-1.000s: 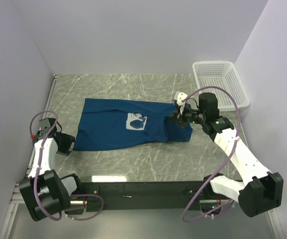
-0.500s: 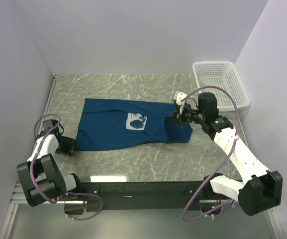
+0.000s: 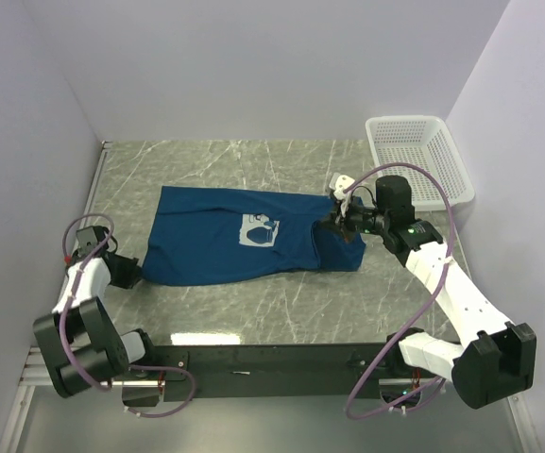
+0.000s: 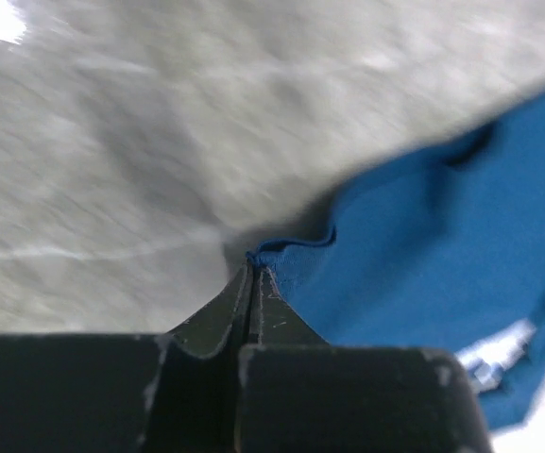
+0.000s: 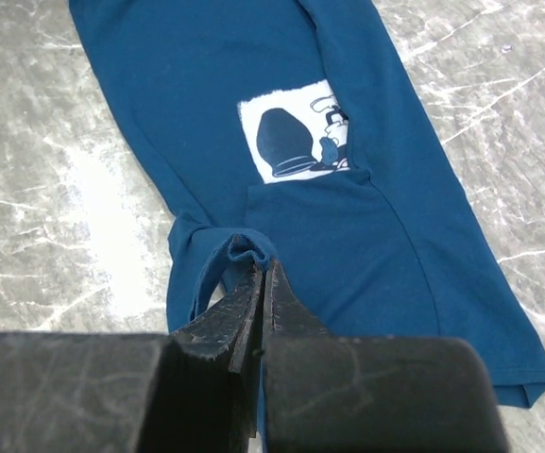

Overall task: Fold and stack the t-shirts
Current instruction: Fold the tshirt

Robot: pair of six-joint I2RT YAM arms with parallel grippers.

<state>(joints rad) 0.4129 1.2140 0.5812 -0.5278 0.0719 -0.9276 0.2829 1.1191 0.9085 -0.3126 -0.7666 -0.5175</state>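
The one blue t-shirt (image 3: pixel 244 241) lay spread lengthwise across the middle of the marbled counter (image 3: pixel 253 302), its single pale square print (image 3: pixel 261 229) facing up near the centre and its right end bunched into a darker fold. Compared with a second earlier, the cloth itself had not shifted. The change was at its lower left corner: the left hand (image 3: pixel 132 274), which had stood parted just beside that corner, had clenched, and the left wrist view showed its two tips pressed together with the corner of the hem caught between them (image 4: pixel 250 269). The left arm had also folded lower and closer to its base than before. The right hand (image 3: pixel 333 219) was as it had been, clenched on the bunched right end of the t-shirt; from the right wrist, a small ridge of blue fabric rose at its closed tips (image 5: pixel 263 269). Both hands, then, were grasping the same garment, one at each end. One white mesh basket (image 3: pixel 418 160) sat at the far right corner of the counter, apart from the t-shirt.
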